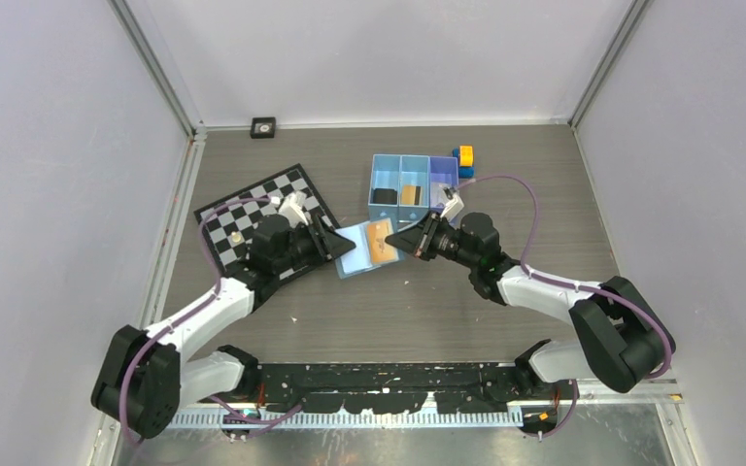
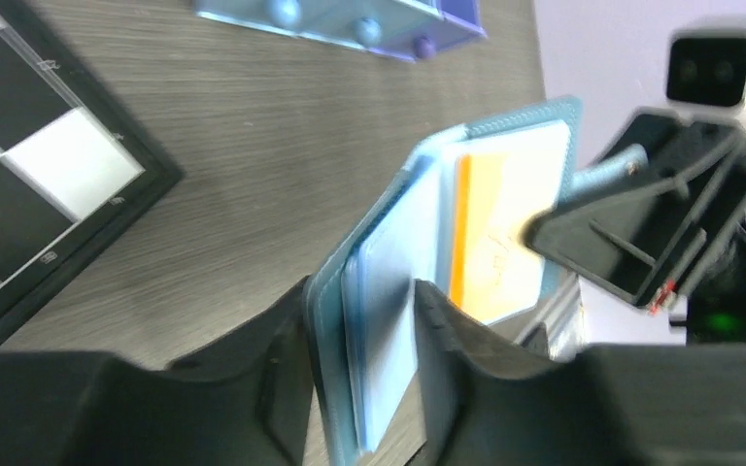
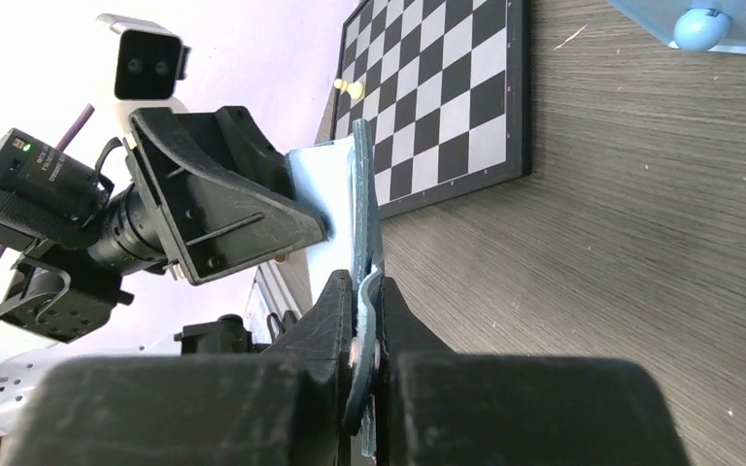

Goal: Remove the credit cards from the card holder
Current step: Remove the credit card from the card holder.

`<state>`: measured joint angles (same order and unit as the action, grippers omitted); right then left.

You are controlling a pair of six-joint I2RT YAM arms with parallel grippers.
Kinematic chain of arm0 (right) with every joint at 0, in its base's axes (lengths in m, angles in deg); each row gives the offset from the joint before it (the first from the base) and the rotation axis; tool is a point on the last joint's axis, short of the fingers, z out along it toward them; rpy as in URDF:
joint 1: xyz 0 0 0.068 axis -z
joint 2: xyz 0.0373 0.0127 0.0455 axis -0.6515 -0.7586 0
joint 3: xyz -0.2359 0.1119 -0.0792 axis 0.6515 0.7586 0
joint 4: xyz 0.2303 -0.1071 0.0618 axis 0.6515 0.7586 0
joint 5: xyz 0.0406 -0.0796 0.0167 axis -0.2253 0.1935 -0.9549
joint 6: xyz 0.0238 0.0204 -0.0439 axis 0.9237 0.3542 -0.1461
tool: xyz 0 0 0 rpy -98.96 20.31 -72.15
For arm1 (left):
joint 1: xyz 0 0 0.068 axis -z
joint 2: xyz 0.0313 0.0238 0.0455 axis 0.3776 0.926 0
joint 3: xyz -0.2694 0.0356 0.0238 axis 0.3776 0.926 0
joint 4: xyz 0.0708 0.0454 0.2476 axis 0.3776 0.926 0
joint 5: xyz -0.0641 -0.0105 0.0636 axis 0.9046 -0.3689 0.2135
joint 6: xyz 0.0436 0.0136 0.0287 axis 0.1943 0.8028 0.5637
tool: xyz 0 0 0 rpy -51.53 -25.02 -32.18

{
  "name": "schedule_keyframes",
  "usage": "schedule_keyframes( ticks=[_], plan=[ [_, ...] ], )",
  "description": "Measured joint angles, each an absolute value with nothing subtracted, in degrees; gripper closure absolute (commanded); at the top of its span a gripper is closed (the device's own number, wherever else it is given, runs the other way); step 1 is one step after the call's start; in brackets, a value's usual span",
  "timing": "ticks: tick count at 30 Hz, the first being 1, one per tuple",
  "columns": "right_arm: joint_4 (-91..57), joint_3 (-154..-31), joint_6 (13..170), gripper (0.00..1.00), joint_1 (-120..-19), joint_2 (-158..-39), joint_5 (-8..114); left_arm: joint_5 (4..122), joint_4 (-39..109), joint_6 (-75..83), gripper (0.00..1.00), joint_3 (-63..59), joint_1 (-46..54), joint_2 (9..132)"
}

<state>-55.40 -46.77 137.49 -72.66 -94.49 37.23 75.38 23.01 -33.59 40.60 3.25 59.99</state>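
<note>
Holder: blue holder (image 1: 355, 260) folded open, lighter blue inside, darker rim; edge-on from my right wrist.
Holder place: mid counter (image 1: 398, 320), between my two grippers, just in front of the tray; can't tell if it touches the counter.
Card: orange-tan card (image 1: 381, 241) lying in the holder's right half, face showing.
Left half: pale layer (image 2: 384, 330) between my left fingers; card or pocket, can't tell.
Left gripper: my left gripper (image 2: 364, 301) partly open around the holder's left half, a finger on each side.
Right gripper: my right gripper (image 3: 364, 283) clamped tight on the holder's right edge.
Tray: blue tray (image 1: 372, 184), three compartments; left has a dark item, middle a tan-and-dark item, the purple right one I can't make out.
Blocks: yellow and blue blocks (image 1: 464, 158) right against the tray's far right corner.
Chessboard: chessboard (image 1: 253, 209) left of the holder, partly under my left arm; small pale piece (image 1: 238, 236) on it.
</note>
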Motion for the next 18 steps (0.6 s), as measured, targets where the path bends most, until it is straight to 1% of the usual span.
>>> schedule_keyframes(
  ticks=[1, 2, 3, 4, 5, 8, 10, 12, 16, 18],
  plan=[
    [-55.4, -46.8, 137.5, 0.99, -72.6, -94.5, 37.3, 73.7, 24.9, -33.1, 0.32, 40.3, 3.2, 59.2],
    [-55.4, -46.8, 137.6, 0.99, -72.5, -94.5, 37.3, 72.0, 26.7, -32.5, 0.24, 40.1, 3.1, 58.3],
    [-55.3, -46.8, 137.6, 0.99, -72.4, -94.5, 37.4, 69.5, 29.0, -32.5, 0.21, 39.8, 2.9, 57.0],
    [-55.2, -46.8, 137.6, 1.0, -72.3, -94.5, 37.5, 67.8, 30.5, -32.3, 0.22, 39.7, 2.8, 55.9],
    [-55.1, -46.8, 137.6, 1.0, -72.2, -94.5, 37.7, 66.2, 31.9, -32.3, 0.27, 39.7, 2.8, 54.8],
    [-54.5, -46.8, 137.7, 0.99, -72.0, -94.5, 38.1, 64.4, 33.6, -32.0, 0.5, 39.8, 2.5, 52.1],
    [-54.3, -46.8, 137.7, 1.0, -71.9, -94.5, 38.2, 65.4, 31.9, -31.9, 0.58, 40.4, 2.5, 50.6],
    [-53.9, -46.7, 137.7, 0.99, -71.9, -94.5, 38.2, 68.0, 27.5, -32.1, 0.62, 42.2, 2.5, 49.5],
    [-53.8, -46.8, 137.8, 0.99, -71.9, -94.5, 38.2, 74.2, 19.0, -33.2, 0.62, 44.9, 2.6, 50.2],
    [-53.8, -46.7, 137.9, 1.0, -71.9, -94.5, 38.1, 76.3, 16.3, -33.6, 0.63, 44.9, 2.9, 51.5]
  ],
)
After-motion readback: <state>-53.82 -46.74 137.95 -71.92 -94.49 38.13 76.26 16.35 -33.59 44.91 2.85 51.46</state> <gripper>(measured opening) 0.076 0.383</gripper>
